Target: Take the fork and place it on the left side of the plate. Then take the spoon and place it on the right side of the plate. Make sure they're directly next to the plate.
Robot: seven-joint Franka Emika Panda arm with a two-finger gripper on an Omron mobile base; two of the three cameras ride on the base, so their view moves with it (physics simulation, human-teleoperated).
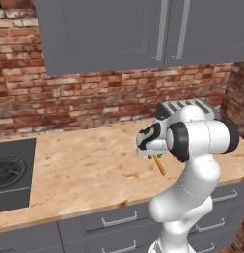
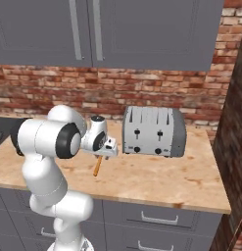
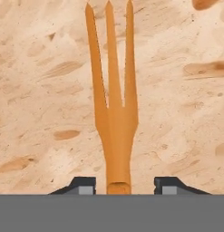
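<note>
The fork's (image 3: 114, 113) handle end is cut off by the bottom of the hand view, the arm hides part of it in both base views, and the stove (image 1: 10, 173) runs off the left edge.

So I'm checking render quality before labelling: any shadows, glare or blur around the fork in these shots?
Hand view: fork sharp and evenly lit, no glare, no clear shadow on the counter, gripper tips crisp. Left base view: fork a small soft-edged sliver below the hand. Right base view: the same, flat lighting, toaster without glare.
</note>
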